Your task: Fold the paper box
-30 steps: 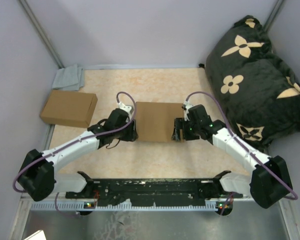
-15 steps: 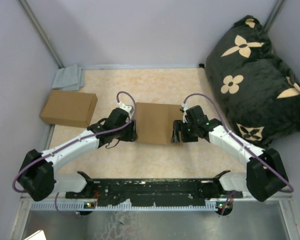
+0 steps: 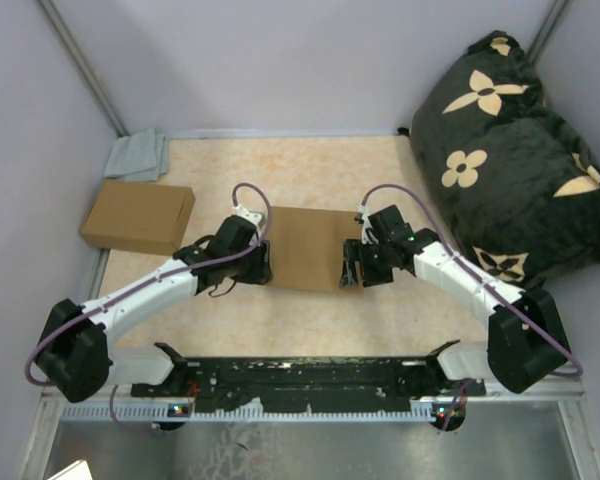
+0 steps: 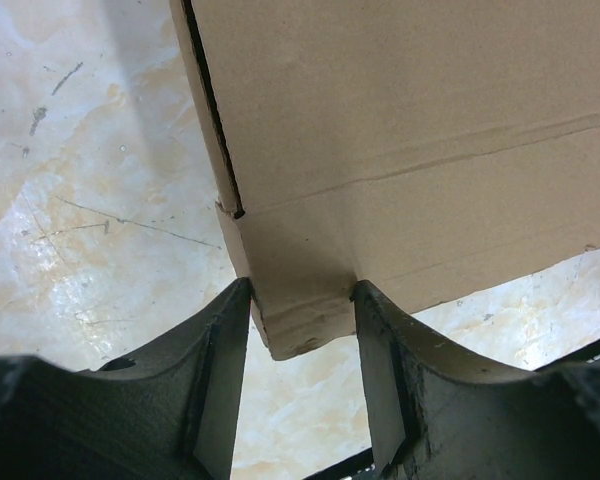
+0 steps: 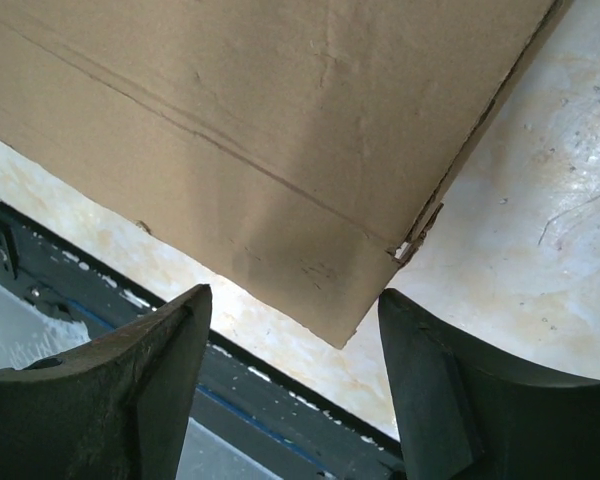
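Observation:
The paper box (image 3: 305, 248) lies folded flat and shut in the middle of the table, plain brown cardboard. My left gripper (image 3: 263, 268) is at its near left corner. In the left wrist view the gripper (image 4: 300, 330) is half open around the box's corner flap (image 4: 300, 300), with both fingers touching the cardboard. My right gripper (image 3: 350, 268) is at the near right corner. In the right wrist view it (image 5: 295, 330) is open, with the box corner (image 5: 330, 290) between the wide-apart fingers and touching neither.
A second shallow brown cardboard box (image 3: 137, 217) sits at the left edge, with a grey cloth (image 3: 138, 155) behind it. A black flowered cushion (image 3: 510, 150) fills the right back corner. The arms' base rail (image 3: 300, 375) runs along the near edge.
My right arm has swung a little left, still at the box's right corner. The left arm and the box have hardly moved.

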